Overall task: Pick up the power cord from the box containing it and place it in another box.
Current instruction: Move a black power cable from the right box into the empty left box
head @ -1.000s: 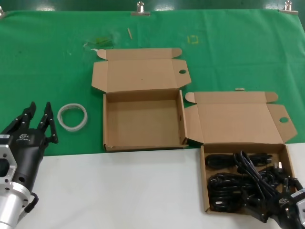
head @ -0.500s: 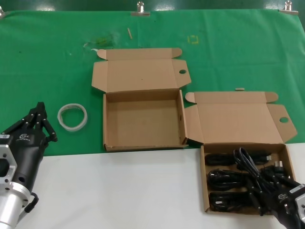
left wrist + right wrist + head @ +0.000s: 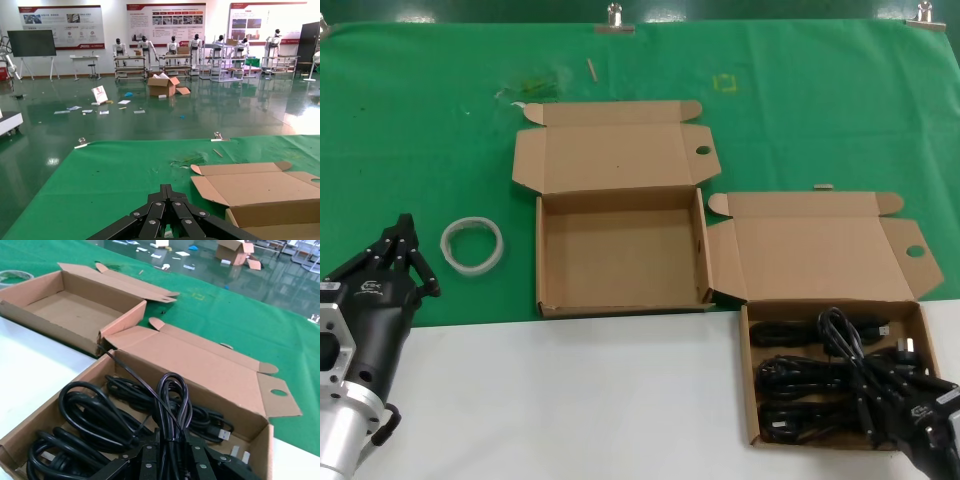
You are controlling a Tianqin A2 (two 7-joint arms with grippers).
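The power cord [image 3: 842,340], a narrow black hank, rises out of the plain-lidded box [image 3: 748,385] at the right front. My right gripper [image 3: 885,402] is shut on the hank over that box's near right corner. In the right wrist view the cord's loop [image 3: 172,392] stands up from between my fingers [image 3: 148,456], above the box wall [image 3: 47,412]. The other box [image 3: 620,305], its lid marked with a small dot, lies open and empty at the centre; it also shows in the right wrist view [image 3: 75,312]. My left gripper [image 3: 404,240] is shut and empty at the far left, also seen in its wrist view [image 3: 166,192].
Bulkier black cables [image 3: 800,390] stay in the right box, under and beside the hank. A clear tape roll [image 3: 472,243] lies on the green cloth [image 3: 420,130] between my left gripper and the centre box. White table surface [image 3: 570,400] runs along the front.
My left gripper's fingers have closed. My right gripper has moved a little right and back with the hank, and the other cables have settled flatter in the box.
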